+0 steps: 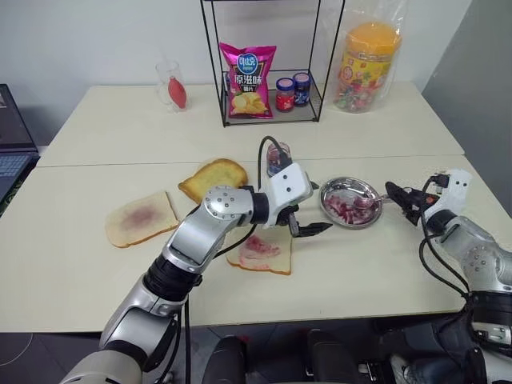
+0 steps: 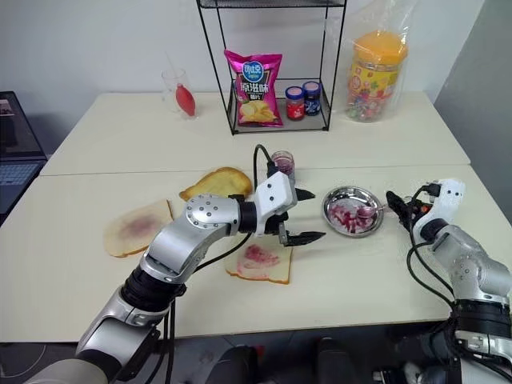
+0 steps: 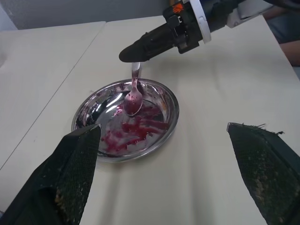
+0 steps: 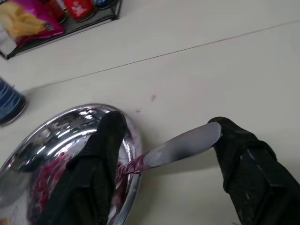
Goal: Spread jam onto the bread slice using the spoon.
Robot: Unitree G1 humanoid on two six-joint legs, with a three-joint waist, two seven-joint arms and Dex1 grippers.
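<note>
Spreading stage near its close: spoon set down in the metal dish.

Bread slice [image 1: 261,251], lying on the table [image 1: 96,264] beneath the left arm, is seen already smeared pink-red at its middle, so most of the spreading is judged done. The spoon [image 3: 134,95] rests with its bowl in the jam-streaked metal dish [image 3: 169,105], handle over the rim. The right gripper [image 4: 164,140] is spread either side of the handle, one finger perhaps touching; the left gripper [image 2: 304,216] hangs wide apart, empty, just beyond the slice.
</note>
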